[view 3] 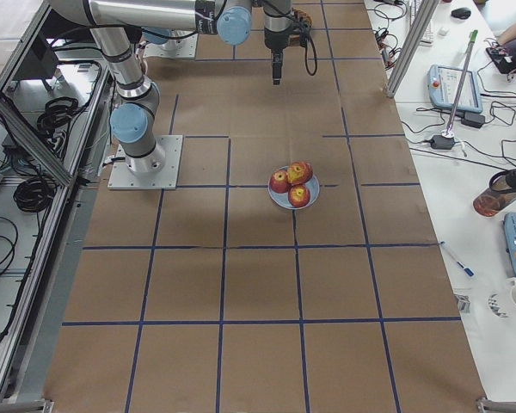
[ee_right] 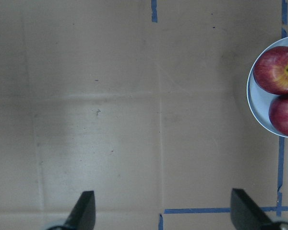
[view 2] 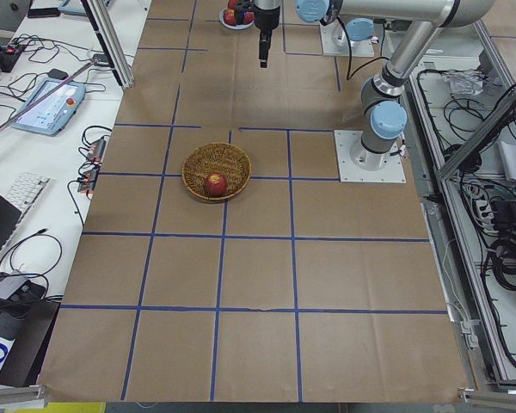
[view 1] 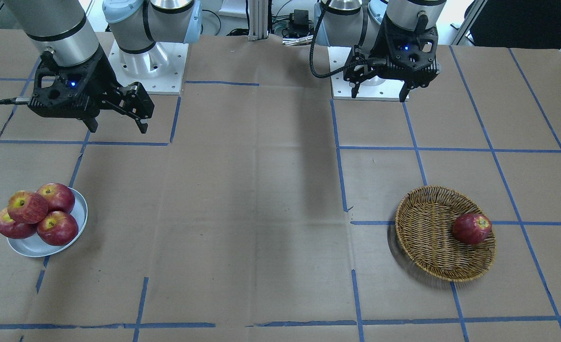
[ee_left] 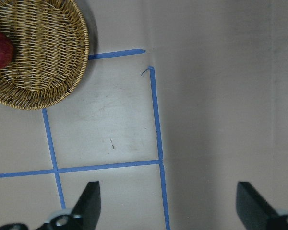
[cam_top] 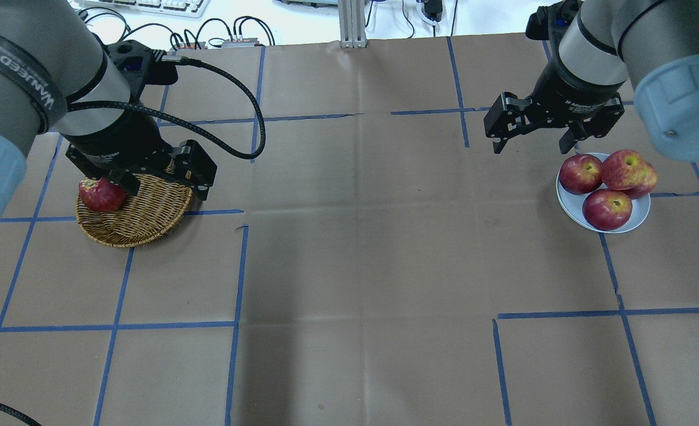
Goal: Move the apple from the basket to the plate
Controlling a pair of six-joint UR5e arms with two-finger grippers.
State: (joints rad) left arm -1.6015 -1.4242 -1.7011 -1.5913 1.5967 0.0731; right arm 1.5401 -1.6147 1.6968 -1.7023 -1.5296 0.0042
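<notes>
The apple, lighter and streaky with a yellow stem patch, lies on top of three darker red apples on the pale plate; it also shows in the overhead view. The wicker basket holds one darker red apple at its edge. My right gripper is open and empty, raised behind the plate. My left gripper is open and empty, raised near my base and well back from the basket. The left wrist view shows the basket at top left.
Brown paper with a blue tape grid covers the table. The two arm bases stand at the robot's side. Two plate apples show at the right edge of the right wrist view.
</notes>
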